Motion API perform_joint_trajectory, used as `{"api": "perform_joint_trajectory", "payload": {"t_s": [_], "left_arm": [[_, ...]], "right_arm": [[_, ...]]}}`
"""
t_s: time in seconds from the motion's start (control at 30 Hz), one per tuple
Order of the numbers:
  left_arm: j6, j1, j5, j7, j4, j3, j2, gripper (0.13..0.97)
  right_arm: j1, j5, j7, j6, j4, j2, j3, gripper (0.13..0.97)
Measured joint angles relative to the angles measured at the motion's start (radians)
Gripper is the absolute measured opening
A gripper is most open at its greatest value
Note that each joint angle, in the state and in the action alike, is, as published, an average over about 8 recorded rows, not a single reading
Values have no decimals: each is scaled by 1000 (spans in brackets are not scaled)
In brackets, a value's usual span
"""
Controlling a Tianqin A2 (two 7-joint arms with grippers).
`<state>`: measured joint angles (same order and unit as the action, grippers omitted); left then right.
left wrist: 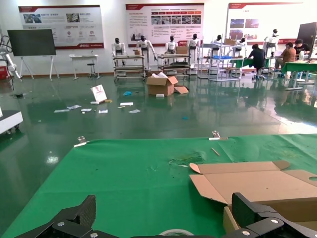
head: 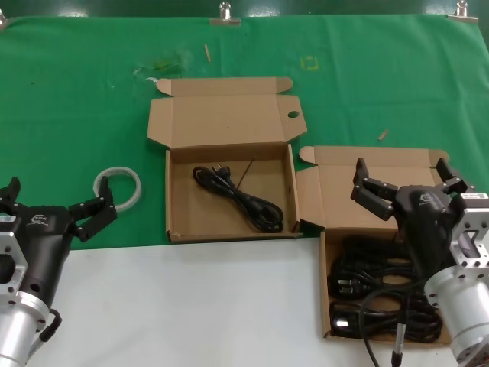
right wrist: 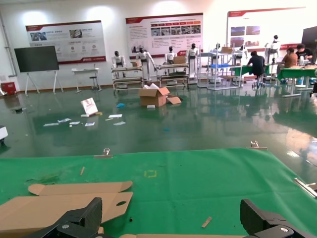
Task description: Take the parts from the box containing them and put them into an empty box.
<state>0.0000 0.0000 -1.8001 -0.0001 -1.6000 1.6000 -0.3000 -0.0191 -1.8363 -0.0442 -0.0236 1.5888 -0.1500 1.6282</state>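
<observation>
Between transfers. Right gripper [head: 403, 180] hovered wide open, empty, over full box [head: 380, 170] at counter's right front edge. One cord [head: 238, 198] lay in middle box [head: 229, 172]. Left gripper [head: 55, 205] parked open, left front corner. Next: descend, pinch cord from pile [head: 374, 294].

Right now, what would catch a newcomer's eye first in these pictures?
Two open cardboard boxes on the table: the middle box holds one black cord, while the box on the right is piled with cords. The right gripper hovers open over that pile; the left gripper waits open beside a tape ring.
</observation>
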Motion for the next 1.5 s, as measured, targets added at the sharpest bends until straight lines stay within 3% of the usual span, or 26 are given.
{"api": "perform_joint_trajectory", "payload": {"t_s": [1.5], "left_arm": [[0,0,0,0,0,0,0,965]], "right_arm": [[2,4,5,3,1,0,-3,966]]}}
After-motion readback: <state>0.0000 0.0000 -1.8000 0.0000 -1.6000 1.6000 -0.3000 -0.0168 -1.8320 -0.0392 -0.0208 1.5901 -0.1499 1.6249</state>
